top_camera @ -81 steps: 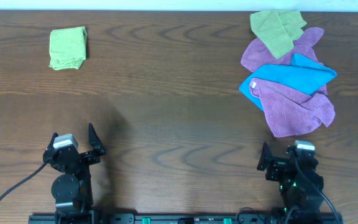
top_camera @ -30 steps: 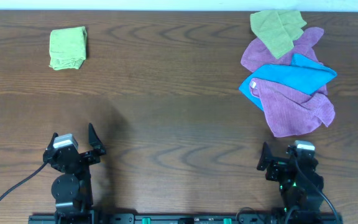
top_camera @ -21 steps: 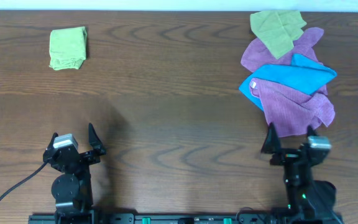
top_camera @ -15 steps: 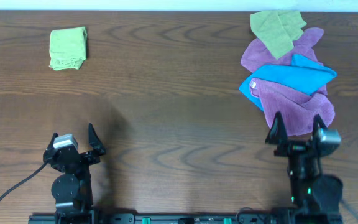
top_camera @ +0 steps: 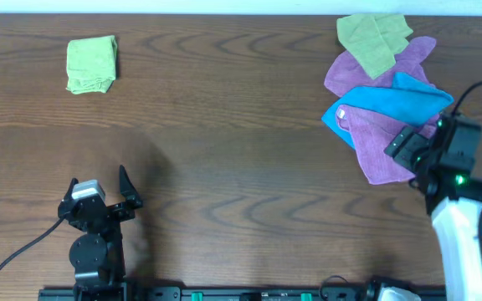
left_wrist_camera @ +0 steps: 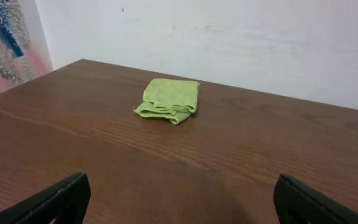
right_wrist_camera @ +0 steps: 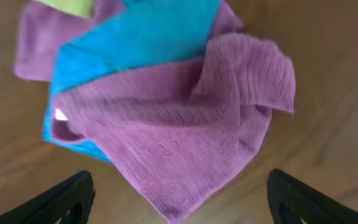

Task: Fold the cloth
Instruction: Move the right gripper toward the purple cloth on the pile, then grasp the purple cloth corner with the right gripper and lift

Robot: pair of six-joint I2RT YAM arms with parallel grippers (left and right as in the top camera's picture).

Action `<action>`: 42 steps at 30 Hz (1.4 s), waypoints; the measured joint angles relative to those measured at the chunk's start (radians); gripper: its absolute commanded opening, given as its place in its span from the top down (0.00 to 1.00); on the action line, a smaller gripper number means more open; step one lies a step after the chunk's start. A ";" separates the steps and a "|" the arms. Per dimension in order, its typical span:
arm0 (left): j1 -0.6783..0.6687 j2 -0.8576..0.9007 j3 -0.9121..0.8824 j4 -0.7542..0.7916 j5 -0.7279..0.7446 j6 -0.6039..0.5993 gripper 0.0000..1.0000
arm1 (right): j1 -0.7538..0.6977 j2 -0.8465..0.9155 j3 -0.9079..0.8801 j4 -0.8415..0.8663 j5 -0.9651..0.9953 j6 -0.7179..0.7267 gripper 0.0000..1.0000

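Note:
The purple cloth (top_camera: pixel 383 146) lies crumpled on the near side of a pile at the table's right, with its small white tag (top_camera: pixel 341 113) at its left corner. In the right wrist view the cloth (right_wrist_camera: pixel 179 137) fills the middle and the tag (right_wrist_camera: pixel 61 114) shows at the left. My right gripper (top_camera: pixel 410 159) hangs over the cloth's near right part, open and empty (right_wrist_camera: pixel 179 205), its fingers on either side of the cloth's near corner. My left gripper (top_camera: pixel 100 186) rests open and empty at the front left (left_wrist_camera: pixel 179 205).
A bright blue cloth (top_camera: pixel 400 96) lies partly under the purple one, and it shows in the right wrist view too (right_wrist_camera: pixel 135 43). A second purple cloth (top_camera: pixel 371 67) and an olive-green cloth (top_camera: pixel 373 38) lie behind it. A folded light-green cloth (top_camera: pixel 91 64) sits at the far left (left_wrist_camera: pixel 168 99).
My right arm has lifted from its rest at the front right and moved forward over the purple cloth's near right part. The left arm and the cloths have not moved.

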 measured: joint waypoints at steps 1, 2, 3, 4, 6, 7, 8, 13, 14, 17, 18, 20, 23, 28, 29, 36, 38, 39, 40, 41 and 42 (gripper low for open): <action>0.000 0.000 0.000 0.000 0.000 0.000 0.05 | 0.000 0.024 0.013 -0.020 -0.001 0.001 0.14; 0.000 0.000 0.000 0.000 0.000 0.000 0.05 | 0.000 0.048 0.022 -0.046 -0.004 0.003 0.17; 0.000 0.000 0.000 0.000 0.000 0.000 0.05 | 0.000 0.061 0.024 -0.060 -0.007 0.004 0.18; 0.000 0.000 0.000 0.000 0.000 0.001 0.05 | 0.000 0.083 0.025 -0.090 -0.014 0.006 0.20; 0.000 0.000 0.000 0.000 0.000 0.003 0.05 | 0.000 0.119 0.025 -0.150 -0.026 0.017 0.21; 0.000 0.000 0.000 0.000 0.000 0.003 0.04 | 0.000 0.132 0.025 -0.174 -0.029 0.020 0.20; 0.000 0.000 0.000 0.000 0.000 0.004 0.05 | 0.000 0.143 0.025 -0.192 -0.031 0.024 0.17; 0.000 0.000 0.000 0.000 0.000 0.011 0.04 | -0.022 0.156 -0.003 -0.122 0.000 0.028 0.13; 0.000 0.000 0.000 0.000 0.000 0.011 0.05 | -0.035 0.158 -0.018 -0.097 0.002 0.025 0.13; 0.000 0.000 0.000 0.000 0.000 0.011 0.05 | -0.116 0.191 -0.082 -0.002 -0.008 -0.001 0.18; 0.000 0.000 0.000 0.000 0.000 0.011 0.05 | -0.152 0.213 -0.103 0.022 -0.017 -0.013 0.20; 0.000 0.000 0.000 0.000 0.000 0.011 0.05 | -0.190 0.249 -0.114 0.073 -0.024 -0.039 0.23; 0.000 0.000 0.000 0.000 0.000 0.011 0.04 | -0.211 0.287 -0.114 0.148 -0.053 -0.084 0.28; 0.000 0.000 0.000 0.000 0.000 0.011 0.05 | -0.213 0.332 -0.114 0.227 -0.167 -0.130 0.37; 0.000 0.000 0.000 0.000 0.000 0.011 0.05 | -0.213 0.334 -0.114 0.234 -0.187 -0.133 0.38; 0.000 0.000 0.000 0.000 0.000 0.011 0.05 | -0.213 0.334 -0.114 0.269 -0.320 -0.140 0.42; 0.000 0.000 0.000 0.000 0.000 0.011 0.05 | -0.213 0.334 -0.114 0.277 -0.333 -0.140 0.43; 0.000 0.000 0.000 0.000 0.000 0.011 0.05 | -0.213 0.334 -0.114 0.280 -0.337 -0.140 0.43; 0.000 0.000 0.000 0.000 0.000 0.011 0.05 | -0.213 0.335 -0.114 0.283 -0.338 -0.140 0.44; 0.000 0.000 0.000 0.000 0.000 0.011 0.05 | -0.213 0.335 -0.114 0.287 -0.338 -0.140 0.48; 0.000 0.000 0.000 0.000 0.000 0.011 0.04 | -0.213 0.336 -0.114 0.291 -0.338 -0.143 0.58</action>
